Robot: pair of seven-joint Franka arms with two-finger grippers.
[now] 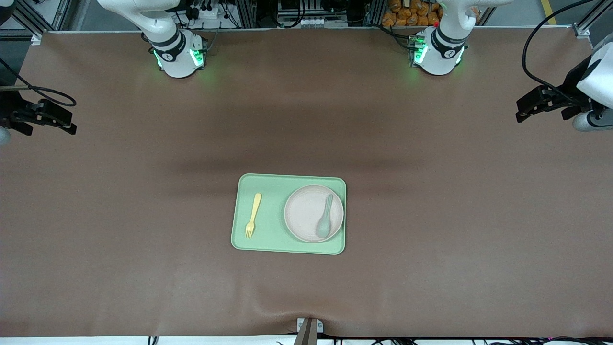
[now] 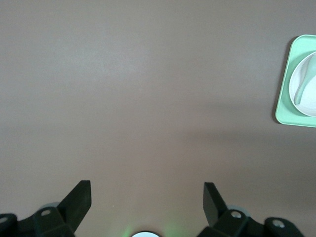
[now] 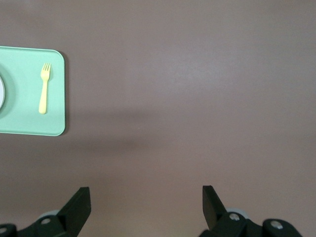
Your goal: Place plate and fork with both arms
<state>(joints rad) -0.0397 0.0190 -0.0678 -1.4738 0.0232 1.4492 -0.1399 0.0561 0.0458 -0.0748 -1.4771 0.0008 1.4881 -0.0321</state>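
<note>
A pale beige-pink plate (image 1: 306,211) lies on a light green tray (image 1: 273,235), at the tray's end toward the left arm. A grey-green spoon (image 1: 325,218) rests in the plate. The small yellow fork (image 1: 253,215) lies on the tray's other end, toward the right arm. My left gripper (image 1: 519,111) hangs open over bare table at the left arm's end, far from the tray. My right gripper (image 1: 72,122) hangs open over bare table at the right arm's end. In the left wrist view the left gripper (image 2: 147,190) holds nothing; in the right wrist view neither does the right gripper (image 3: 146,193).
The brown table mat (image 1: 431,191) spreads wide around the tray. The tray's corner (image 2: 284,106) and the plate (image 2: 310,94) show in the left wrist view. The tray (image 3: 24,116) and the fork (image 3: 44,89) show in the right wrist view.
</note>
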